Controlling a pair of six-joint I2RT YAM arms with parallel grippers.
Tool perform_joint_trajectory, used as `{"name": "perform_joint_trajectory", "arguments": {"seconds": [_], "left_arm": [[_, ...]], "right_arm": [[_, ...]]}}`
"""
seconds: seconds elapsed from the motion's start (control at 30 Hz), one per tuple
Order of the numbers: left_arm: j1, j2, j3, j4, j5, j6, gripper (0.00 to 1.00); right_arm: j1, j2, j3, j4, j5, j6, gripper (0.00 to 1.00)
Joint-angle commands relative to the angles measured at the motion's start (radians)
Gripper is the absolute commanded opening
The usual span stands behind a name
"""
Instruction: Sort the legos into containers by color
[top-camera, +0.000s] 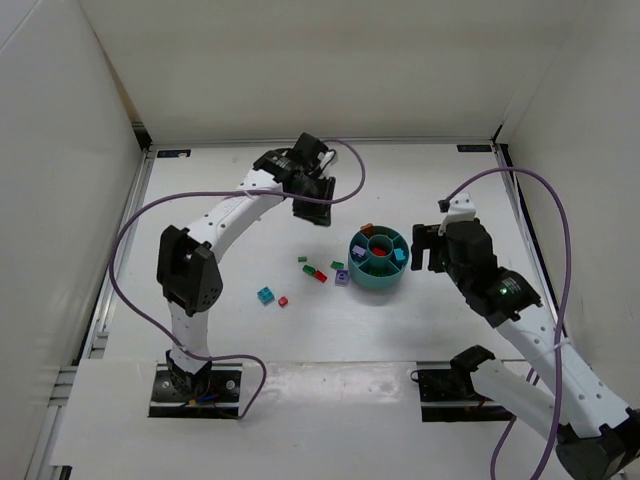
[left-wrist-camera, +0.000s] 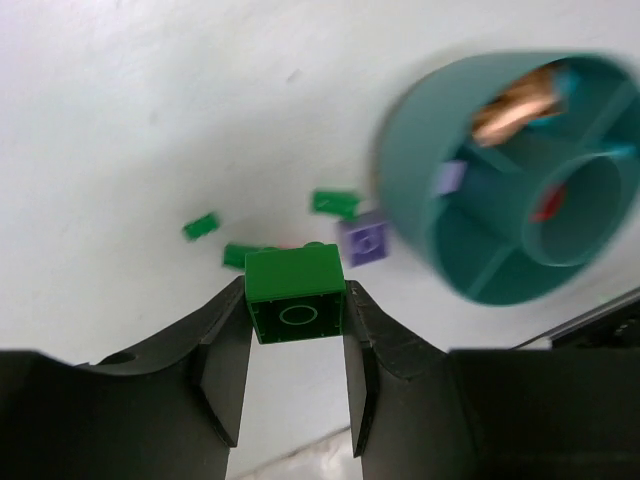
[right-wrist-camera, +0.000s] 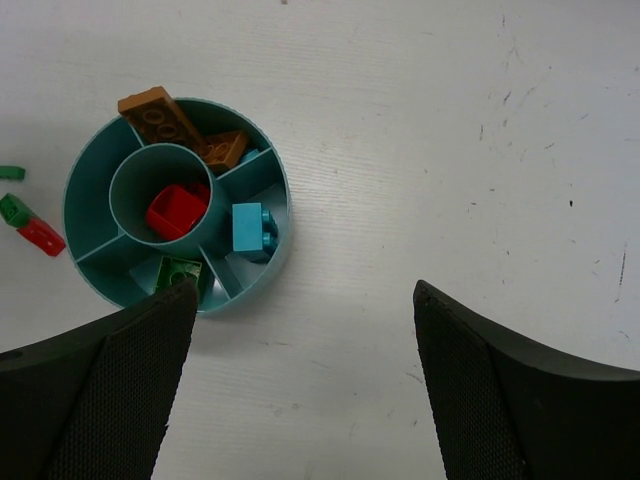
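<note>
Bricks lie loose on the white table (top-camera: 450, 180) nearest the arm bases: a small light-blue plastic brick (top-camera: 265, 295) with a tiny red brick (top-camera: 283, 301) just beside it. A little farther on, a cluster of green plastic pieces (top-camera: 306, 264), a red oblong brick (top-camera: 321, 275) and a purple square brick (top-camera: 342, 277) sits left of the round teal plastic bowl (top-camera: 356, 272), the purple one just beside its wall. Inside the bowl, the centre cup holds a chunky red brick (right-wrist-camera: 177, 210). Separate wedges hold a pale-blue brick (right-wrist-camera: 252, 227), a green brick (right-wrist-camera: 180, 272) partly hidden by a finger, and a short brown brick (right-wrist-camera: 225, 148), while a long brown brick (right-wrist-camera: 160, 115) lies across the rim. On the bowl's right, the right gripper (top-camera: 428, 248) hangs with its jaws spread wide and nothing between them. Farthest off, beyond the cluster, the left gripper (left-wrist-camera: 296, 305) is raised above the table, its jaws drawn narrow and pinching a green square plastic brick (left-wrist-camera: 294, 275) by two opposite sides.
</note>
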Motion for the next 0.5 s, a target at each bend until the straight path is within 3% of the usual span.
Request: {"name": "perform_joint_trajectory", "arguments": {"seconds": [0.0,0.13,0.47], "left_arm": [[-0.045,0.008,0.123,-0.009,0.024,0.052,0.45],[-0.099,0.083,0.296,-0.058,0.045,0.07,0.45],[-0.162,0.142,0.337,-0.046,0.041,0.08,0.49]], "right_arm": [[-0.016,-0.029,-0.011,0.02,-0.012,0.008,0.9],[-0.048,-0.052,-0.018,0.015,-0.027,-0.005,0.9],[-0.093,-0.078,-0.025,0.026,-0.075,-0.019,0.9]]}}
